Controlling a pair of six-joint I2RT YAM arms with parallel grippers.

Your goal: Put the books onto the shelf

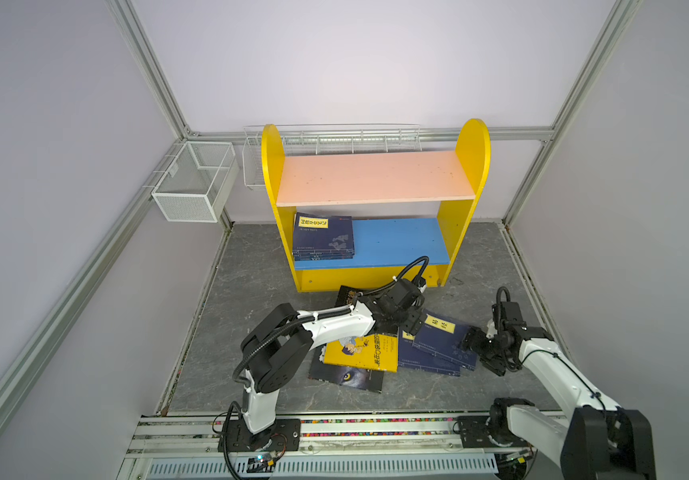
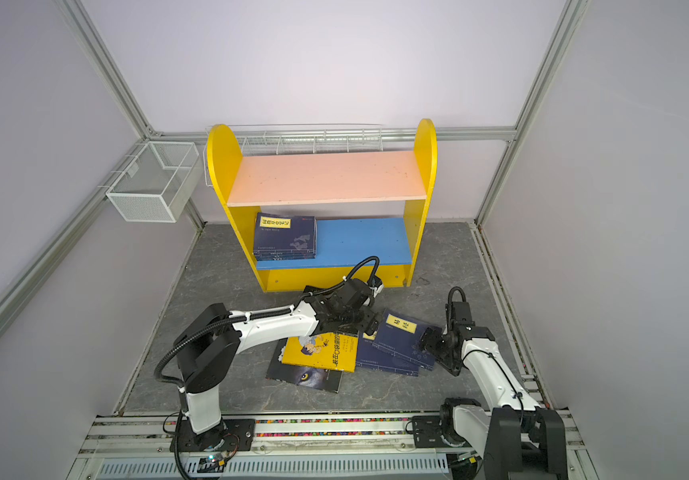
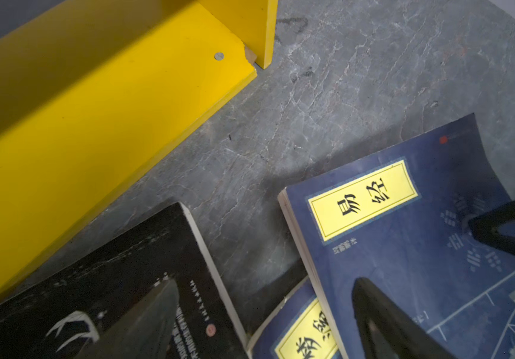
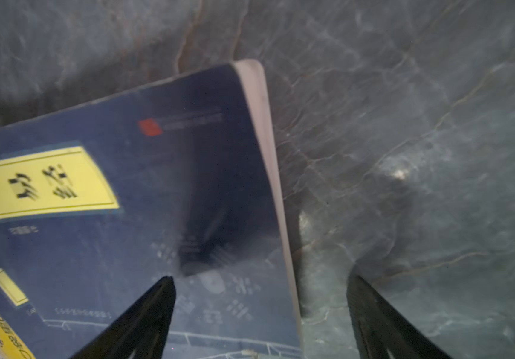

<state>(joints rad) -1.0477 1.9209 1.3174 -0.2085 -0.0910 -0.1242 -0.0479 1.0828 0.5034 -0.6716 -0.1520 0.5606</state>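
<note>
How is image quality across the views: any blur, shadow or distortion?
Right wrist view: motion-blurred, label smeared on the top navy book, dark shadow on its cover. Left wrist view: sharp, that label legible; shelf shaded at one end. Both top views: evenly lit, wide-angle.

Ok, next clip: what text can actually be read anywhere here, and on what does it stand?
"易经": yellow label on the top navy book.
Navy book beneath: label cut off by the frame edge, unreadable.
Shelved navy stack: label characters too small.
Yellow cartoon book: title too small to read reliably.
Black book: white print blurred.
</note>
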